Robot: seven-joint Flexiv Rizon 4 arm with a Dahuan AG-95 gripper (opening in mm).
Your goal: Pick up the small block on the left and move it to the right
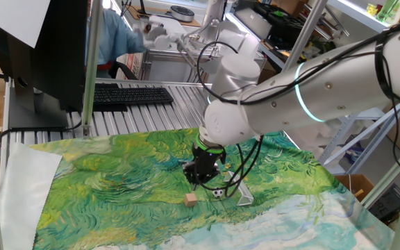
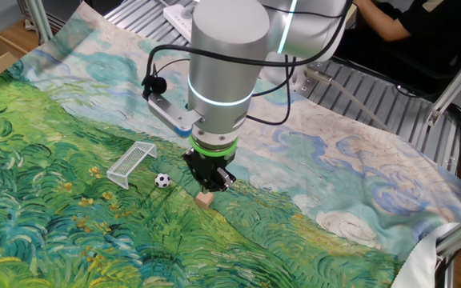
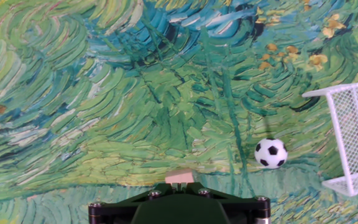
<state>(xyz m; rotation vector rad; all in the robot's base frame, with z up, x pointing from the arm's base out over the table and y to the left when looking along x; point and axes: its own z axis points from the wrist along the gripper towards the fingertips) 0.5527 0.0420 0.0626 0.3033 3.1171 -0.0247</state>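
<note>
Block (image 2: pixel 205 198) sits on the painted cloth (image 2: pixel 70 232), right under my gripper (image 2: pixel 211 178), and I'm hanging just above it, not touching as far as I can judge. My wrist points straight down so the fingers can come at it from the top, which suits a cube this small lying flat on fabric. In the hand view the block (image 3: pixel 179 177) shows only as a tan sliver at the bottom edge, half tucked behind my own housing, so I read myself as nearly centred over it. Open or closed? Closed, though the fingertips are dark against a dark body in both fixed views. Nothing is held, by my reckoning, since the block (image 1: pixel 191 199) rests on the cloth.

Ball (image 2: pixel 162 181) lies near the block, apart from it, and the goal (image 2: pixel 132 163) stands just beyond the ball with its mouth facing the ball. That pair crowds one side, so I judge a straight vertical drop is the safe line; a slanted approach could nudge the ball away.

Count: one block, one ball, one goal, one cloth, one arm. The pick is not yet made, and the carry to the right is all ahead.
</note>
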